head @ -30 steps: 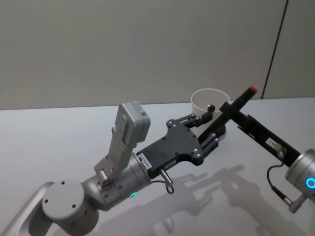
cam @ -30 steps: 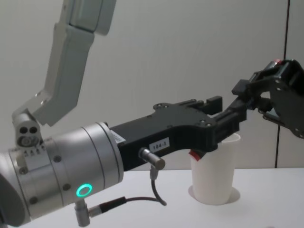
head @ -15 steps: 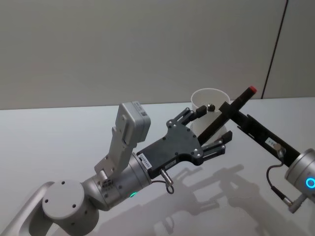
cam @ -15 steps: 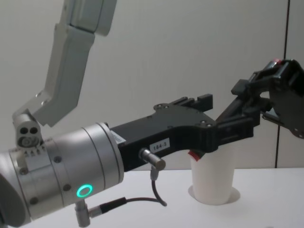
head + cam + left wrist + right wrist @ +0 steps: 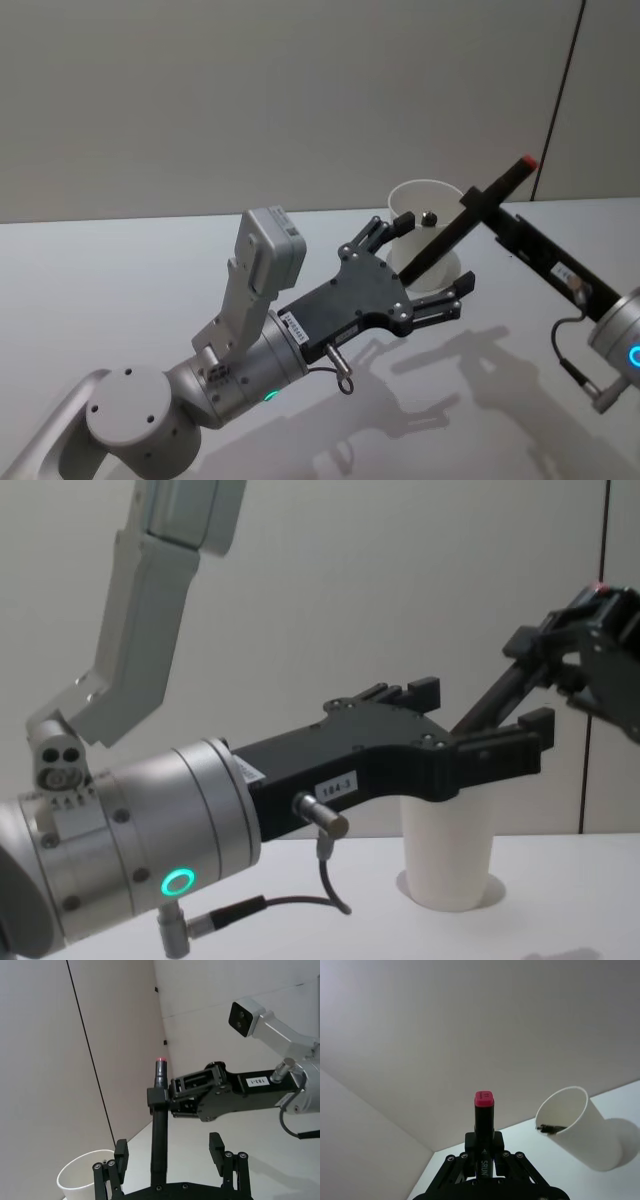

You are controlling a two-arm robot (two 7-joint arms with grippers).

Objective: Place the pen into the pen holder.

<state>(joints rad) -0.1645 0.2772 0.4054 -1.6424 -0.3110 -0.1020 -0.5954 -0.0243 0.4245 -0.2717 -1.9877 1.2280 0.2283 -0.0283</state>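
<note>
Right gripper [image 5: 478, 200]: clamped on the pen [image 5: 462, 226], gripping the black barrel a little below the red cap; the lower part of the barrel runs down and away from the fingers at a slant

Pen: black body, red end cap uppermost, tilted; its lower tip hangs over the far side of the left gripper's palm, between that gripper's two finger sets, and just beside the mouth of the pen holder [image 5: 425, 238]; in the right wrist view the cap [image 5: 484, 1099] stands straight out beyond the closed fingers, the holder off to one side of it

Left gripper [image 5: 418, 268]: fingers spread wide apart and holding nothing; the pen's barrel passes through the gap between them without touching either side, as the left wrist view shows; it reaches forward at the height of the cup's rim

Pen holder: white paper cup, upright on the pale table [image 5: 120, 270], directly beyond the left gripper's fingertips and below-left of the right gripper; a small dark item rests against its inner rim, too small to identify
</note>
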